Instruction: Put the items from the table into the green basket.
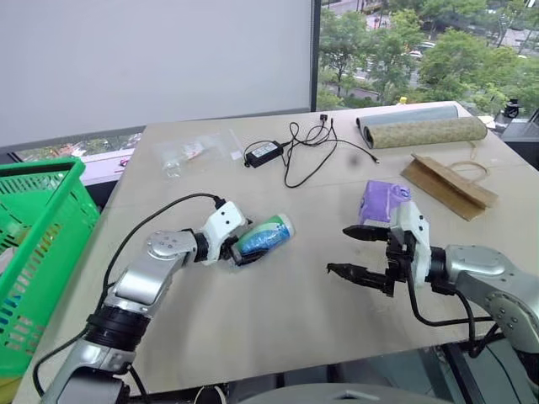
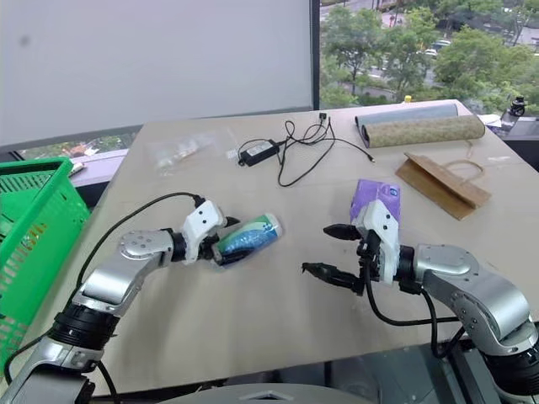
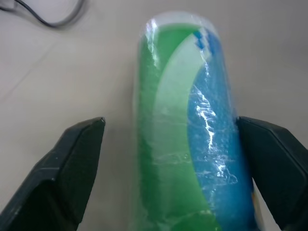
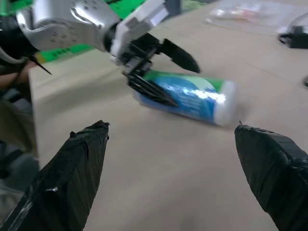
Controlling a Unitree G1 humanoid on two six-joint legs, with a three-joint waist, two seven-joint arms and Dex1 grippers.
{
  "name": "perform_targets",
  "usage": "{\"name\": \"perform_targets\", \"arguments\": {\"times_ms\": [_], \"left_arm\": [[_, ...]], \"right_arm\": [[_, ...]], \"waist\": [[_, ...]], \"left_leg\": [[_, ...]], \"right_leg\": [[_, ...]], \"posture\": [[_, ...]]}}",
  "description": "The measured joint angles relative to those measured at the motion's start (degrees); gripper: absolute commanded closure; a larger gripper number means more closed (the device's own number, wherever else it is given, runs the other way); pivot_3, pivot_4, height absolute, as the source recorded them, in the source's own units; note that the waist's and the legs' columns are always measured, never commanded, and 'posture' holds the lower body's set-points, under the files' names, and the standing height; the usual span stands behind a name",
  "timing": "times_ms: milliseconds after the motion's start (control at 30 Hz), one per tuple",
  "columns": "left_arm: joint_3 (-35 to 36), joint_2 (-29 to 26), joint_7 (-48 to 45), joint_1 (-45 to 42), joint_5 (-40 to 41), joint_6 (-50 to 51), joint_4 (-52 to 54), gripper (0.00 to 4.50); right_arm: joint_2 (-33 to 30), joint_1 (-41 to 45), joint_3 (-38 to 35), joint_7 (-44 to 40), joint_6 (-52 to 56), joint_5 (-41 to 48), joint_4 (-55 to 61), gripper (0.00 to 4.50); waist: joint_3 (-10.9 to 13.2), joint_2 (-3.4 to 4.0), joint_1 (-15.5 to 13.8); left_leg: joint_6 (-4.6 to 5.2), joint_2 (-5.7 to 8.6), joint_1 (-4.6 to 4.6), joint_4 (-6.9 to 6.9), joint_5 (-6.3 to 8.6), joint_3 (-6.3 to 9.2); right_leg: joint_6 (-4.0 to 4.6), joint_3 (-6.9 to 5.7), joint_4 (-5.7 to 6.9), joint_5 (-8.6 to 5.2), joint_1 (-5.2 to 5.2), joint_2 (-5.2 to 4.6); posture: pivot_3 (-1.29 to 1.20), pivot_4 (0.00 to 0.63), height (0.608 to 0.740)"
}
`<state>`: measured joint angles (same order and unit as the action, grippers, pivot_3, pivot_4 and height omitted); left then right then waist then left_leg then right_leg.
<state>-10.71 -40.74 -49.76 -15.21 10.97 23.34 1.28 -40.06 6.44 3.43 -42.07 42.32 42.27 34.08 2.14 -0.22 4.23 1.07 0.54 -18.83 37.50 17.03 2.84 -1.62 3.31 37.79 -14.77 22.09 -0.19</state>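
Left tool (image 1: 246, 244) astride cylindrical pack (image 1: 264, 235)

Blue-and-white cylindrical pack (image 4: 190, 98) lying on the beige desk (image 4: 159, 178), left gripper (image 4: 166, 72) straddling it, fingers (image 4: 180, 55) spread.

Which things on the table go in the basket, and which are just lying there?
For the job:
- blue-and-white cylindrical pack, between the left gripper's open fingers
- purple tissue pack
- brown bag with loop handles
- green basket, where they go

Just lying about:
- black adapter and cable
- clear plastic bag
- rolled mat
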Motion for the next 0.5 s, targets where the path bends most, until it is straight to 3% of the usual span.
{"name": "perform_targets", "arguments": {"times_ms": [233,400,500], "left_arm": [[-1.6,-1.7,-4.3,-1.9,-3.1,5.1,-1.6,0.00],[-2.0,-1.8,-6.4,-1.9,-4.0,7.8,0.1,2.13],[-1.3,-1.2,-6.1,-1.5,-4.2,8.4,0.7,2.45]], "right_arm": [[-1.2,-1.2,-0.3,1.1,-0.8,-3.8,-0.2,0.04],[-1.7,-1.5,-0.2,1.2,-1.3,-6.5,-1.2,0.00],[-1.6,-1.4,-0.2,1.0,-1.3,-7.0,-1.4,0.00]], "waist": [[-0.3,0.53,2.2],[-0.5,0.71,3.0],[-0.5,0.77,3.0]], "left_leg": [[0.00,0.00,0.01,-0.05,0.00,0.07],[0.01,0.00,0.12,-0.08,0.00,0.08],[0.01,0.02,0.12,-0.08,0.00,0.13]], "right_leg": [[-0.07,-0.04,0.00,-0.05,-0.05,0.02],[-0.17,-0.05,-0.09,-0.12,-0.40,0.01],[-0.19,-0.08,-0.10,-0.13,-0.40,-0.01]], "posture": [[-0.24,0.000,0.740],[-0.22,0.000,0.740],[-0.20,0.000,0.740]]}}
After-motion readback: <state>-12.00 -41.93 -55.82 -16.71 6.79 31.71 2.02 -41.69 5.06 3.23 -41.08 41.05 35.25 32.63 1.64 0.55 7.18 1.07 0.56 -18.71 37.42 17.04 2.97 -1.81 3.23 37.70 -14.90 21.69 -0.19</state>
